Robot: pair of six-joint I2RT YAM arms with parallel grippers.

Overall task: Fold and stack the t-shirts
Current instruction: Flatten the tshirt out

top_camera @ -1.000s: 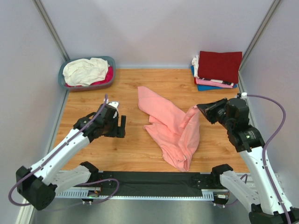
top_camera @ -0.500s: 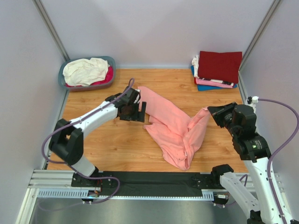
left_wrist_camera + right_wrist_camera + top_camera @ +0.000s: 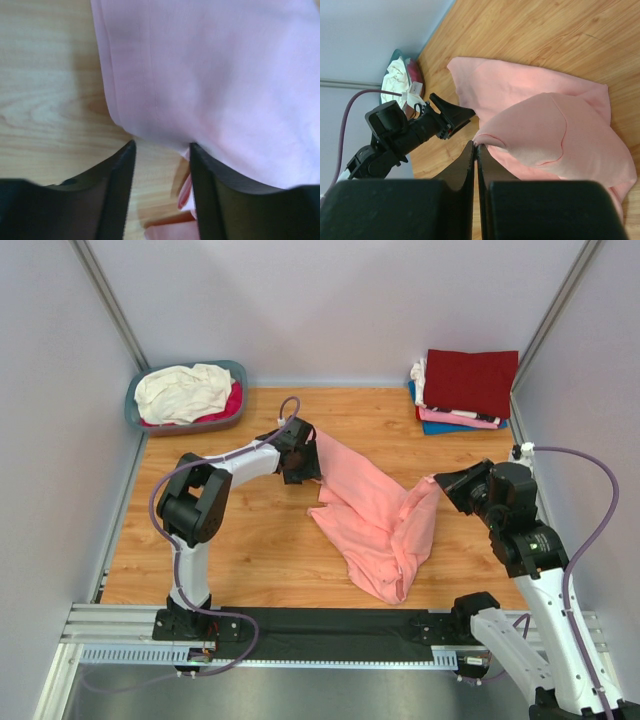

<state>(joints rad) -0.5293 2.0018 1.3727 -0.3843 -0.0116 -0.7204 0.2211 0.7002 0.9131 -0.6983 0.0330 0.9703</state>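
Item: salmon-pink soft cloth short-sleeved t-shirt (image 3: 365,515), lying crumpled near the middle of the wooden counter (image 3: 250,550).
Long axis: running diagonally from the far-left end, beside the left arm, to the near end right of centre; one flap is rising toward the right.
Left end effector (image 3: 303,464): sitting at the shirt's far-left edge; the top view is hiding the spacing of its fingers.
Left wrist view only: its fingers (image 3: 117,190) are standing apart with bare wood showing between them and the hem lying just past the tips; they are gripping nothing.
Right end effector (image 3: 441,483): holding the raised flap off the counter.
Right wrist view only: its fingers (image 3: 466,165) are pressing together, pinching a fold edge.
Other stock: folded stack topped by a dark red t-shirt (image 3: 470,380), sitting far right; blue-grey plastic basket (image 3: 140,418) holding cream-white cloth (image 3: 180,390), far left.
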